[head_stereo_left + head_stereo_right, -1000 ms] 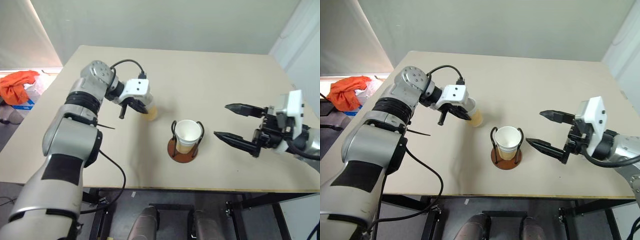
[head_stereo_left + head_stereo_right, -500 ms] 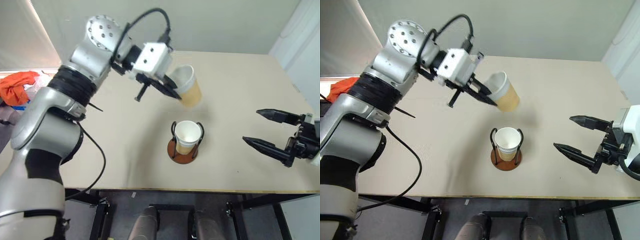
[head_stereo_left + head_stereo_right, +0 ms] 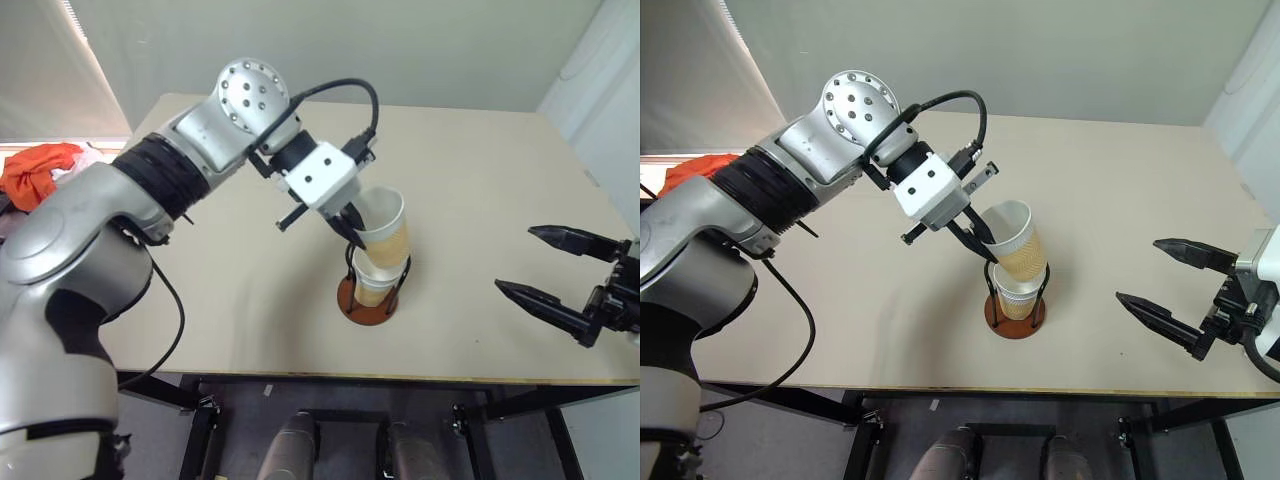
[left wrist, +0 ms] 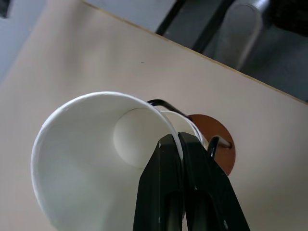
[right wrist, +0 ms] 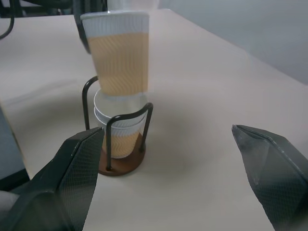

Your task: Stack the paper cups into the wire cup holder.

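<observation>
Now left hand (image 3: 980, 235) pinches cup (image 3: 1015, 240) (tilted) above holder (image 3: 1015, 310).

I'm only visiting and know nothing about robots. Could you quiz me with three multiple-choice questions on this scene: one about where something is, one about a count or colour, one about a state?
1. Where is the cup held by the left gripper?
A. just above the wire cup holder
B. flat on the table's far corner
C. between the right gripper's fingers

2. What colour is the holder's base?
A. bright blue
B. reddish-brown
C. white

3. How is the right gripper?
A. shut on a cup
B. shut on nothing
C. open, holding nothing

Answers:
1 A: the cup hangs tilted over the cups already in the holder.
2 B: a reddish-brown disc lies under the black wires.
3 C: its two fingers stand wide apart over the bare table.
</observation>
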`<state>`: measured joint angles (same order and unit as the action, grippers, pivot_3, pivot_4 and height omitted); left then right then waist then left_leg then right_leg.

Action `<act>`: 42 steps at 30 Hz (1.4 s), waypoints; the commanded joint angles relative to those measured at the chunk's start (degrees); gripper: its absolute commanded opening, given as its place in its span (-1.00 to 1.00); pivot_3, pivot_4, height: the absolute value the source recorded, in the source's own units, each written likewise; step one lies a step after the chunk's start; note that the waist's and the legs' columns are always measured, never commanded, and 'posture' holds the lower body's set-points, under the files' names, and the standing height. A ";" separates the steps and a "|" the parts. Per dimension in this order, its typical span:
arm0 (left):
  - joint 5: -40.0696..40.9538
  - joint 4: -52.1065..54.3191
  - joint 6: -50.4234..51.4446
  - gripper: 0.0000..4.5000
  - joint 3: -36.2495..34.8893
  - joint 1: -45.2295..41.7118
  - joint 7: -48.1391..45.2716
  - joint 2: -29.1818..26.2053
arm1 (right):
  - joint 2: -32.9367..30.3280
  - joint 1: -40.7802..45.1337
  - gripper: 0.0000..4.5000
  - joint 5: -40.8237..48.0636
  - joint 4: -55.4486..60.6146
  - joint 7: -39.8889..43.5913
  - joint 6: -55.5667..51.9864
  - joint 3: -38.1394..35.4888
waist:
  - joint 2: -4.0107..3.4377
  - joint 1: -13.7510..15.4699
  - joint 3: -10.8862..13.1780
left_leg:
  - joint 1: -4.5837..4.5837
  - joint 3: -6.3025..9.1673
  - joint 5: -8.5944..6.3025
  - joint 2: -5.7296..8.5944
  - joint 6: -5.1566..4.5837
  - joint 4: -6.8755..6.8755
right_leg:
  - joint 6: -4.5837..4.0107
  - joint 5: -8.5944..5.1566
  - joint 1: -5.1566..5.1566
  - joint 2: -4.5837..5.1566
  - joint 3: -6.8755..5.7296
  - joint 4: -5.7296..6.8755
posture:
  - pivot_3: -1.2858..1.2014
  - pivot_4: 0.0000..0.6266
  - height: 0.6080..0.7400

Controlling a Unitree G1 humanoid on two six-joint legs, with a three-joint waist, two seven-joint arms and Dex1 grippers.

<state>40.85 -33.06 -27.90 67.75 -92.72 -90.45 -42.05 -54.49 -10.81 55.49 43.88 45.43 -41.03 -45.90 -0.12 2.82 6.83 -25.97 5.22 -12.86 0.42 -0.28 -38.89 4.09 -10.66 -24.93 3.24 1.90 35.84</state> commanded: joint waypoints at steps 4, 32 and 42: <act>-1.22 -1.89 -1.96 -0.97 0.33 -1.54 -2.05 0.50 | 0.23 -0.97 1.00 1.81 2.02 -2.04 0.21 -3.02 | 0.00 0.00 0.00 | -0.02 0.00 -0.03 0.00 0.00 0.00 | 0.03 -0.01 0.00 -0.01 -0.02 -0.02 | 0.03 -0.52 1.00; 3.89 0.31 34.23 0.17 -35.00 25.42 -1.63 -21.71 | -4.23 20.76 1.00 -6.70 -24.40 15.83 8.92 21.79 | -0.36 -1.46 -0.11 | 0.01 0.06 0.24 -0.10 0.66 0.13 | 0.12 -0.21 -0.17 -0.14 -0.04 0.04 | 0.03 -0.52 1.00; 9.98 12.94 52.78 0.17 -68.18 58.06 2.97 -32.65 | -4.94 36.21 1.00 -14.74 -44.82 28.68 13.30 31.54 | -0.36 -1.56 -0.12 | 0.16 0.27 0.43 -0.08 0.96 0.66 | -0.90 -0.40 -0.31 -0.12 -0.17 0.14 | 0.03 -0.52 1.00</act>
<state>48.69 -23.81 22.93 5.90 -36.26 -88.50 -73.09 -59.09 23.26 41.62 0.62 72.23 -29.05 -14.70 -0.48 1.26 6.71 -25.80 5.50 -12.38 0.31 0.73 -38.10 3.16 -11.06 -25.25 3.12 1.69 36.07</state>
